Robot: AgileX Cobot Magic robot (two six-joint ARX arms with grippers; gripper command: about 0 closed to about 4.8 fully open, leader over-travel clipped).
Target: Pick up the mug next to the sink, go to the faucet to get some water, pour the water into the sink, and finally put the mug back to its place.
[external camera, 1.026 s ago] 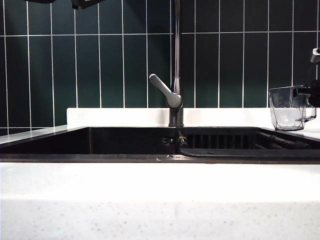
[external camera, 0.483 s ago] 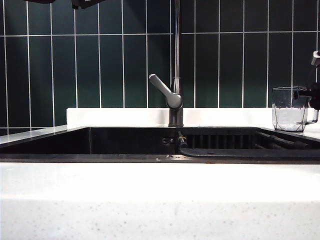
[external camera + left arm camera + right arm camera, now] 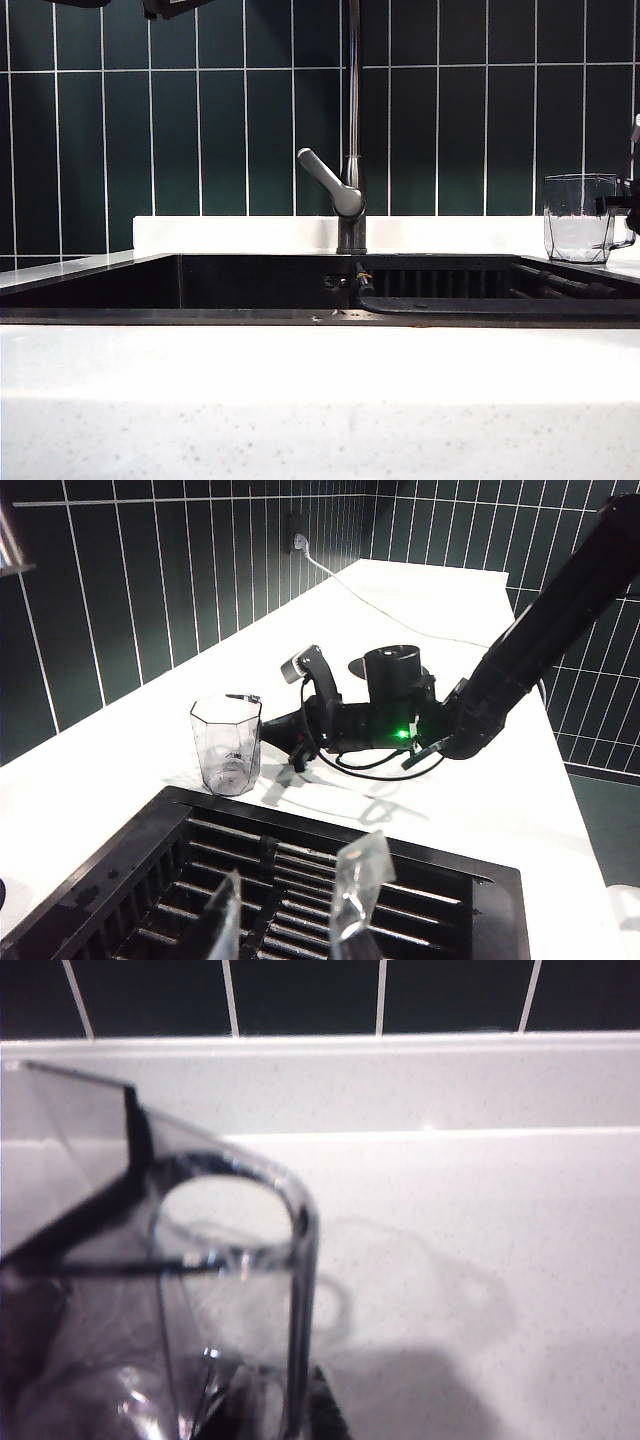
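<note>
In front, the speckled white countertop (image 3: 300, 400) is seen, matt and flat, and behind it the sink (image 3: 100, 285), a deep black rectangular basin with a ribbed rack (image 3: 150, 880) inside. High over the sink's left part the left gripper (image 3: 300, 860) is held with its clear fingers (image 3: 362, 880) apart and nothing between them. Further back the faucet (image 3: 352, 130) rises, a thin dark metal pipe with a grey lever. The mug (image 3: 227, 742), clear and faceted, is standing upright on the counter just beside the sink's right end. The right gripper (image 3: 300, 742) is placed at its handle; whether the handle is clamped cannot be told. The step is judged to be either the first grasp or the final release, so a firm hold on slippery glass, or a clean retreat, is required next. Glossy dark tiles (image 3: 220, 130) close the scene
</note>
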